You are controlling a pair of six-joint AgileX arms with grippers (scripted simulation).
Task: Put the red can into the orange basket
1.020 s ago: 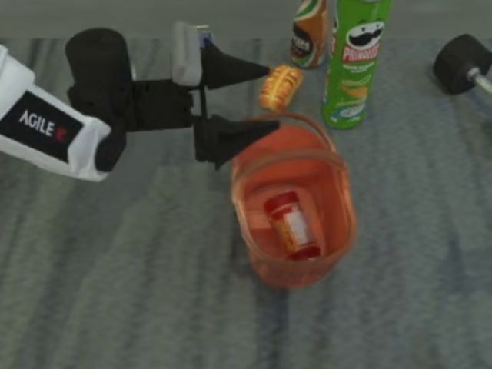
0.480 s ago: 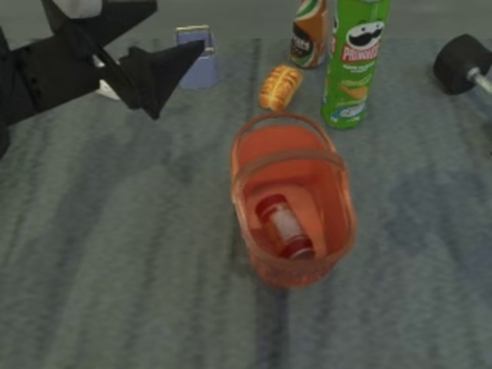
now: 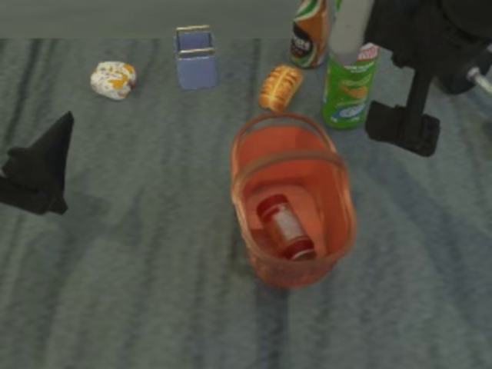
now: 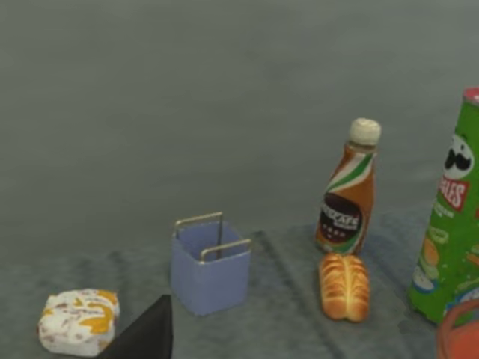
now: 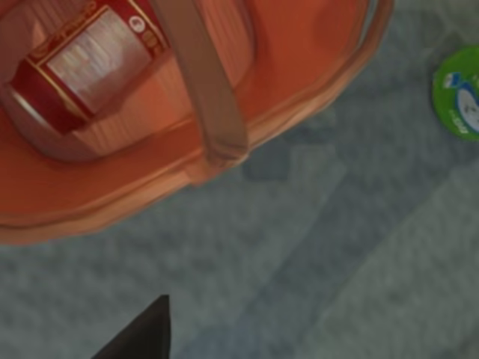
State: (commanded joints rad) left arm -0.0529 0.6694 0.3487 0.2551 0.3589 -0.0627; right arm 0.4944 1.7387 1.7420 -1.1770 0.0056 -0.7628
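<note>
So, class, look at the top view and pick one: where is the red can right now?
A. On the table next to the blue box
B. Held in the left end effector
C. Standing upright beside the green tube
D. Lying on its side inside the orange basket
D: the red can lies on its side on the floor of the orange basket, under the hoop handle, with no end effector touching it.

red can: red, white label panel, silver end | orange basket: orange-red, woven texture | tube: green, yellow and red print | bottle: brown-orange, green-white stripes, cream cap | box: blue-grey | bun: golden orange | wrapped packet: white, orange patches | table: grey, darker streaks
</note>
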